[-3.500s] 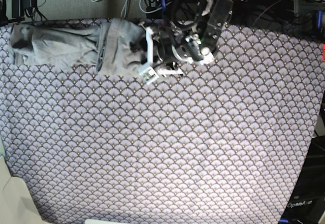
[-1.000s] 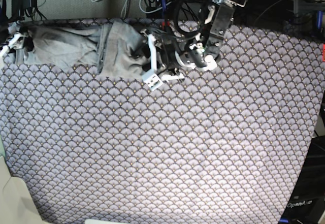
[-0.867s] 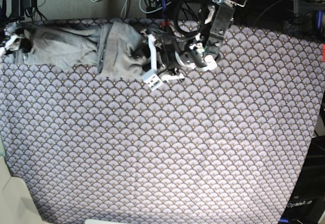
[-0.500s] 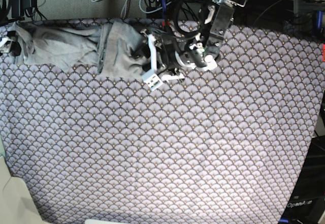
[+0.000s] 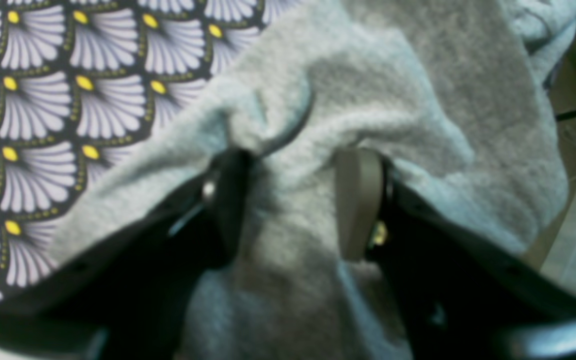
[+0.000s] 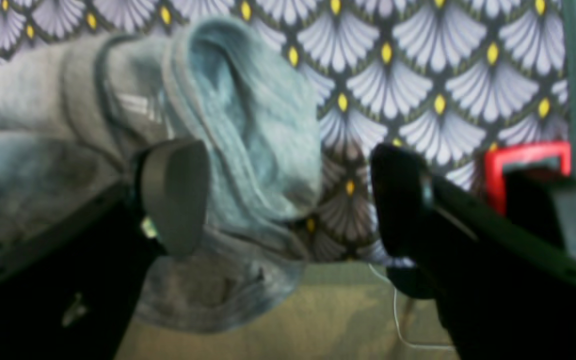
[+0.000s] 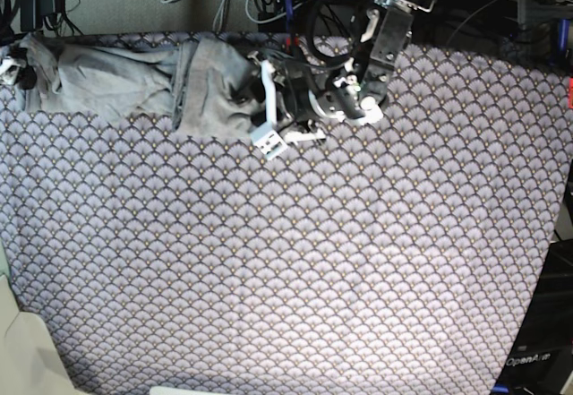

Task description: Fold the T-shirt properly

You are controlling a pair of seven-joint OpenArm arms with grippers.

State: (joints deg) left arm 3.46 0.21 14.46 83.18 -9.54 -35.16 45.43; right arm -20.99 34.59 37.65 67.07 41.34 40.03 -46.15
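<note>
T-shirt bunched, folding barely begun

The left pincer [image 5: 293,200] clenched a ridge of the grey T-shirt [image 7: 134,81]; the right pincer [image 6: 288,195], spread wide, straddled its far end, nothing folded yet.

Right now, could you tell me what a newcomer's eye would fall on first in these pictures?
The purple scallop-patterned tablecloth fills nearly the whole base view. Along its far edge lies a bunched light grey knit T-shirt. At its inner end the left gripper has a fold of the fabric between its fingers; at the table's corner the right gripper stands wide open around the other end.
</note>
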